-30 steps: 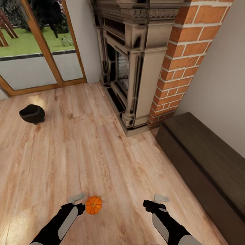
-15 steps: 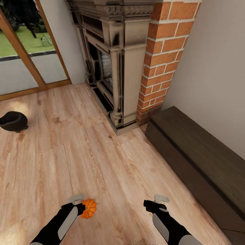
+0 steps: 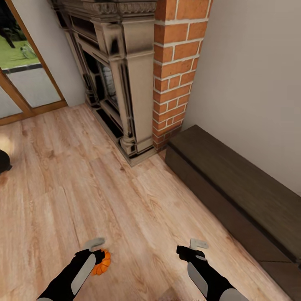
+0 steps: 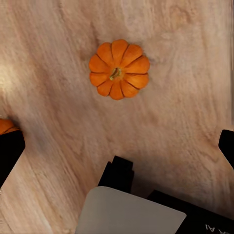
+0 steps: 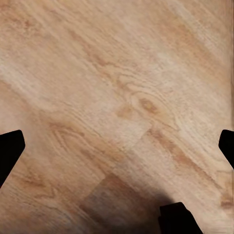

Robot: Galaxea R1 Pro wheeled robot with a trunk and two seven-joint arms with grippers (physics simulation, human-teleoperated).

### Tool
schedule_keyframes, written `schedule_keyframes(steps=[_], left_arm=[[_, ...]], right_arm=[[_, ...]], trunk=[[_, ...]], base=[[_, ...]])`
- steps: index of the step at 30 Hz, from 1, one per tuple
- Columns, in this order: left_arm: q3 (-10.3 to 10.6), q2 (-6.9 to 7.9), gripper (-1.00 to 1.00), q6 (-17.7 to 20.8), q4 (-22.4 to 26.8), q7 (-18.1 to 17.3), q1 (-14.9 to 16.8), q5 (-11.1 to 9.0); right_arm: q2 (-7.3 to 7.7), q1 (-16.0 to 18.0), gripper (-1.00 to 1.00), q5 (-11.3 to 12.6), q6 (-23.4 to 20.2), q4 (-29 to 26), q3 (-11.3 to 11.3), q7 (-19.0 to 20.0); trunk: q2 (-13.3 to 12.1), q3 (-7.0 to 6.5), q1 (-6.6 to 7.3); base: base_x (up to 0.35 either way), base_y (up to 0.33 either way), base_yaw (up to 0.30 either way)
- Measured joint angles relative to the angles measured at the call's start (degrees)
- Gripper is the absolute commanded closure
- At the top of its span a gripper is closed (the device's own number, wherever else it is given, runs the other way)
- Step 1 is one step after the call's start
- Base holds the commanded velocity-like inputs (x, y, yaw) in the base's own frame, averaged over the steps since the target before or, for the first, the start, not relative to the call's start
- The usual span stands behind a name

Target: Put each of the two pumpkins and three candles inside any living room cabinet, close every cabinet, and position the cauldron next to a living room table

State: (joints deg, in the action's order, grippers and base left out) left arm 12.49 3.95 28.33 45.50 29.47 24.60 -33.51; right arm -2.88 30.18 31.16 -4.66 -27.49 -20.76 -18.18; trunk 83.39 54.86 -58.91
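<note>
A small orange pumpkin point(image 3: 101, 262) sits on the wood floor point(image 3: 125, 200), right beside the left hand point(image 3: 95, 249) and partly hidden behind it. From the left wrist camera, a pumpkin point(image 4: 119, 68) lies on the floor with its stem up, out past the hand's open tips. A bit more orange point(image 4: 7, 126) peeks in at the edge by one tip; I cannot tell if that is a second pumpkin.

The left hand is wide open and holds nothing. The right hand point(image 3: 196, 247) is also wide open and empty, hanging over bare floor.

The cabinet point(image 3: 234, 188) is the long dark brown one along the wall, next to the brick fireplace point(image 3: 125, 75). Its drawers look shut. A little piece of the black cauldron point(image 3: 3, 161) shows at the far left edge of the floor. No candles can be seen here.

The job right now looks like turning right toward the long dark cabinet. To pick up the pumpkin well, the left hand should go down straight over the pumpkin, with one finger on each side of its round middle. It should close softly, because a round thing can roll away if bumped. The drawer is closed, so the free right hand could pull it open first.
</note>
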Motion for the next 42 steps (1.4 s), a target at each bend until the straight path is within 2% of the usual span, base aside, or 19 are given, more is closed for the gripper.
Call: schedule_keyframes(steps=[42], left_arm=[[0.03,0.00,-1.00,-0.02,0.00,-0.07,0.00,0.07]], right_arm=[[0.02,0.00,-1.00,0.00,0.27,0.08,0.02,0.02]], trunk=[[0.00,1.81,0.00]], base=[[0.000,0.024,-0.261]])
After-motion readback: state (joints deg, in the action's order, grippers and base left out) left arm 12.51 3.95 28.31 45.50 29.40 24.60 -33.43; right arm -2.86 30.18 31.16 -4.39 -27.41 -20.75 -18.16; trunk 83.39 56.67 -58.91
